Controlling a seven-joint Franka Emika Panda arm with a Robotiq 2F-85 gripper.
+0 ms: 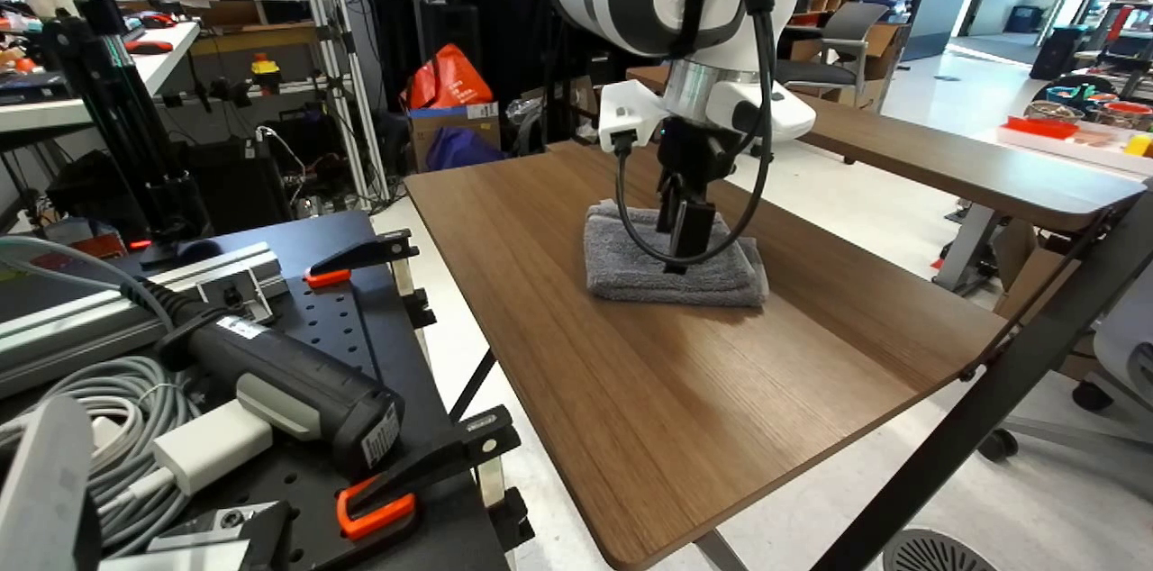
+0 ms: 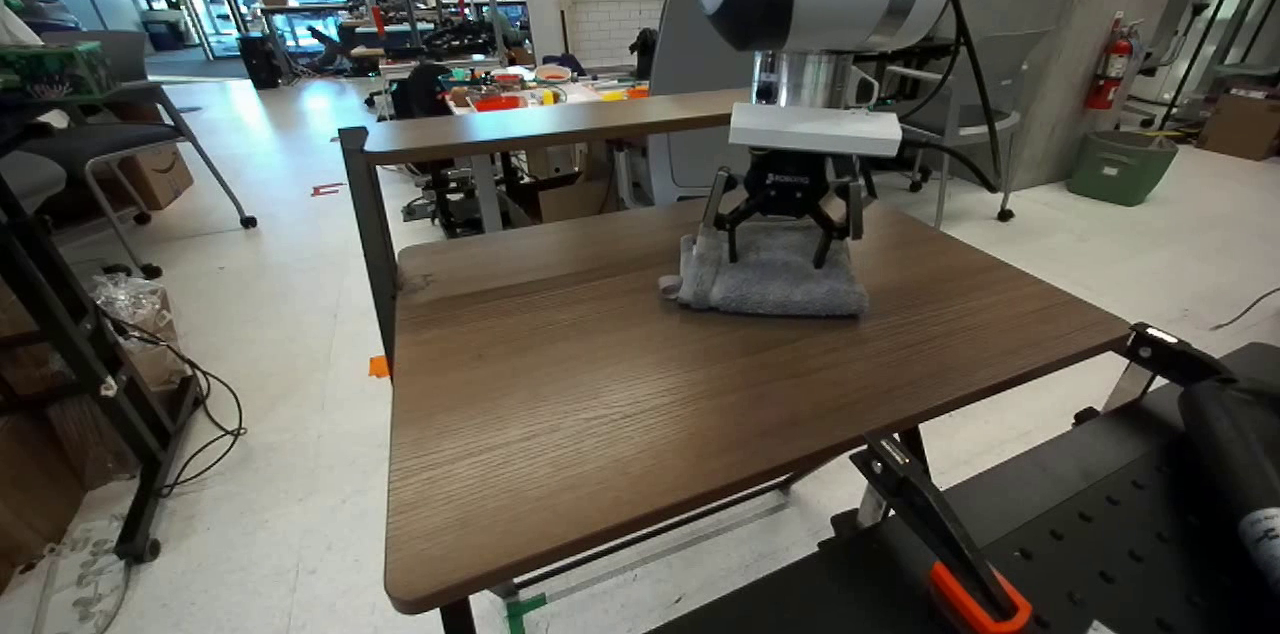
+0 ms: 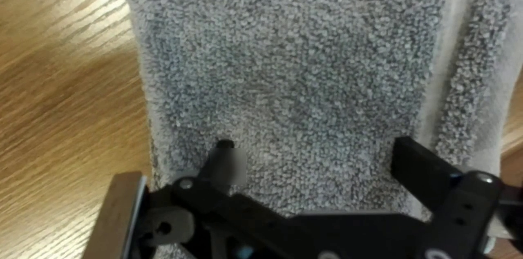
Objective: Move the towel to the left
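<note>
The towel is grey, thick and folded. It lies on the brown table in both exterior views (image 1: 621, 272) (image 2: 780, 289) and fills much of the wrist view (image 3: 286, 67). My gripper points down over it in both exterior views (image 1: 680, 247) (image 2: 778, 261). In the wrist view the gripper (image 3: 314, 146) is open, its two black fingers wide apart with flat towel cloth between and below them. The fingertips are at or just above the towel's top; I cannot tell if they touch. No cloth is pinched. The towel's near part is hidden behind the gripper in the wrist view.
The brown tabletop (image 1: 558, 355) extends around the towel, also in an exterior view (image 2: 560, 414). A raised brown shelf (image 2: 550, 129) runs along one side on a black post (image 2: 368, 234). A black bench (image 1: 315, 319) with clamps (image 1: 432, 463) and a scanner-like tool (image 1: 279, 364) stands alongside.
</note>
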